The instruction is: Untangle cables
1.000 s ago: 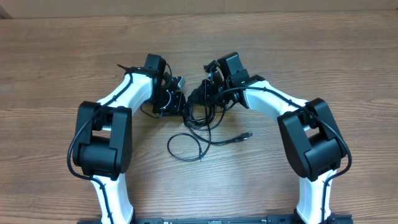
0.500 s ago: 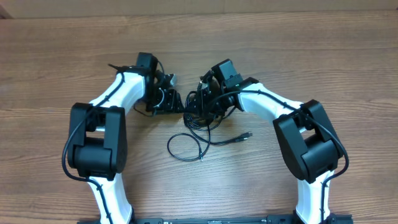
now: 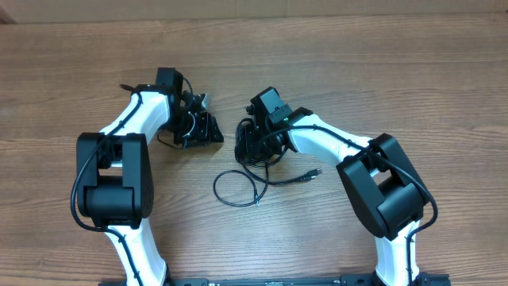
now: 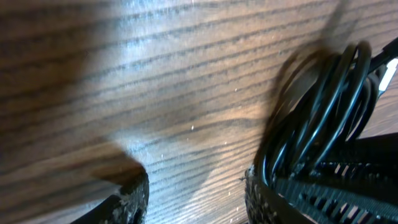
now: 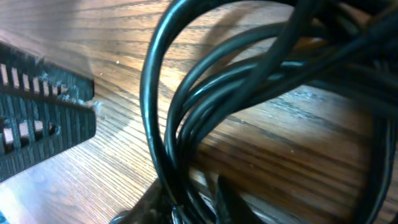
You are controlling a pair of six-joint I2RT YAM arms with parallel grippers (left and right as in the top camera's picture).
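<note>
From above, the cables lie in a heap on the table, by the right gripper. The left gripper is apart from them.

Left wrist: fingers wide apart, cables beside one.

Right wrist: cables up close; I cannot tell if they are pinched.

robot lab bench: wood-grain table under left arm and right arm

Tangled black cables, partly looped
</note>
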